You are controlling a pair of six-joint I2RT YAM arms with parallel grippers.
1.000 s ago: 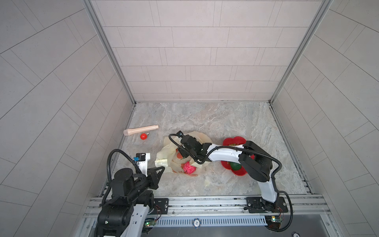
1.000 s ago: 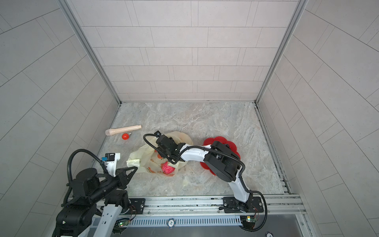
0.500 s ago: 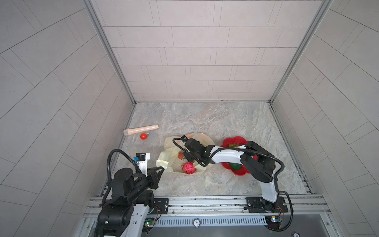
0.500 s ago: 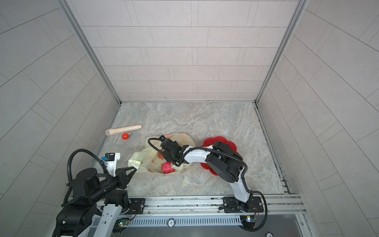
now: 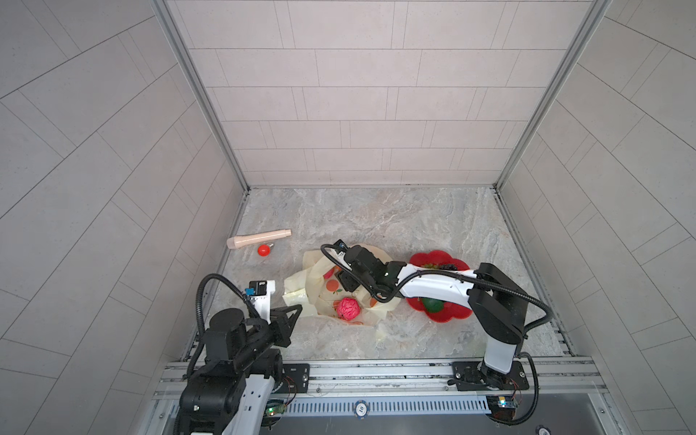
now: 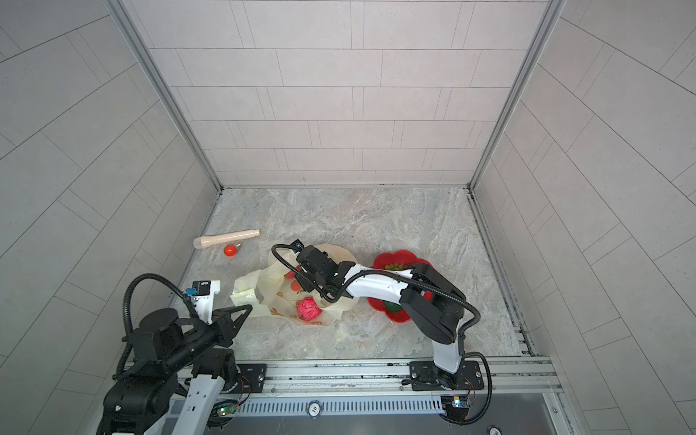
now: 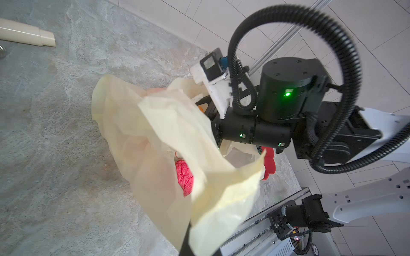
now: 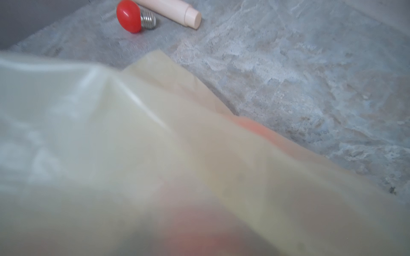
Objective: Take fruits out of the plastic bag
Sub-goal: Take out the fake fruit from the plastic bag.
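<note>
Left gripper (image 5: 297, 308) pinches the edge of the bag (image 5: 312, 263); right gripper (image 5: 343, 282) reaches inside, jaws unseen, and should close on a fruit (image 5: 348, 309) alone, not film

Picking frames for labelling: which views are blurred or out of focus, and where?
Right wrist view: the plastic bag fills most of the frame and is badly out of focus, while the red bulb beyond it is fairly sharp. Left wrist view: the bag flap nearest the lens is soft, and the pink wrinkly fruit is clearer. Both top views: sharp and evenly lit.
</note>
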